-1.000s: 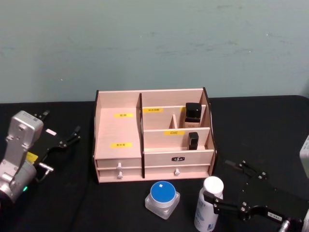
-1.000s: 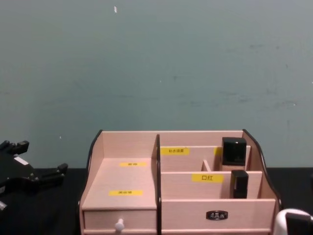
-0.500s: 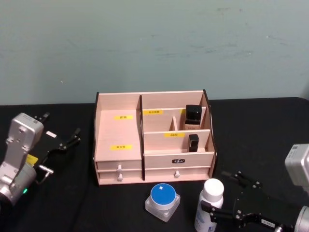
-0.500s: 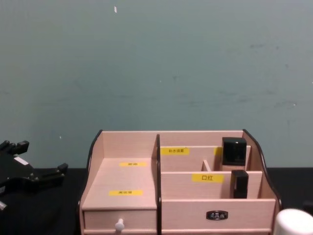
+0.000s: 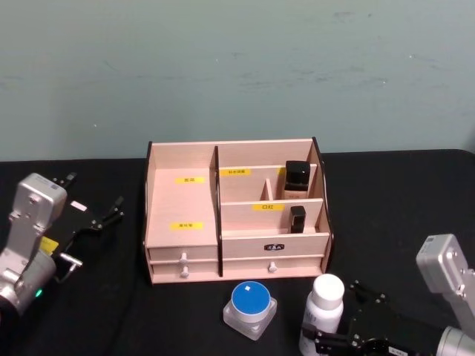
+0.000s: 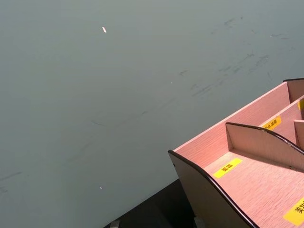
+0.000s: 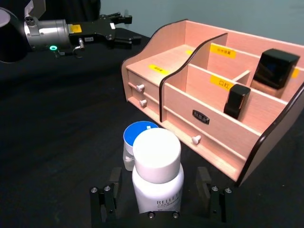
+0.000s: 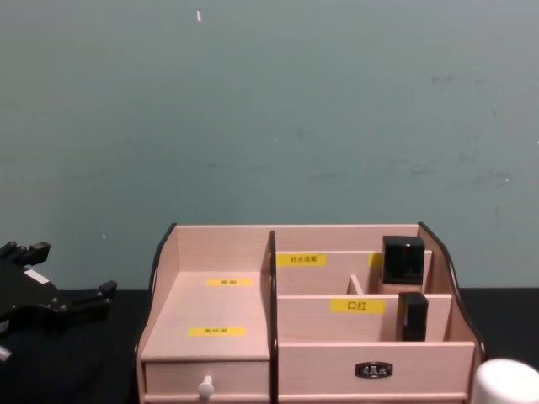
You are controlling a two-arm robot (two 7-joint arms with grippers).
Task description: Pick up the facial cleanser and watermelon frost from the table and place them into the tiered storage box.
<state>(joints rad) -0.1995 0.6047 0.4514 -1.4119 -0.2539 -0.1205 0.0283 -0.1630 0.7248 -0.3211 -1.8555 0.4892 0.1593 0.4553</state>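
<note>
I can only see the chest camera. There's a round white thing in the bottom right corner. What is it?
Observer: It's the cap of a white bottle standing on the table in front of the storage box.
Operator: Is the robot holding it?
Observer: Not gripped yet. The right gripper is open, with one finger on each side of the bottle and a gap at both.
Operator: Is anything next to it?
Observer: Yes, a blue-lidded jar sits on the table to the bottle's left.
</note>
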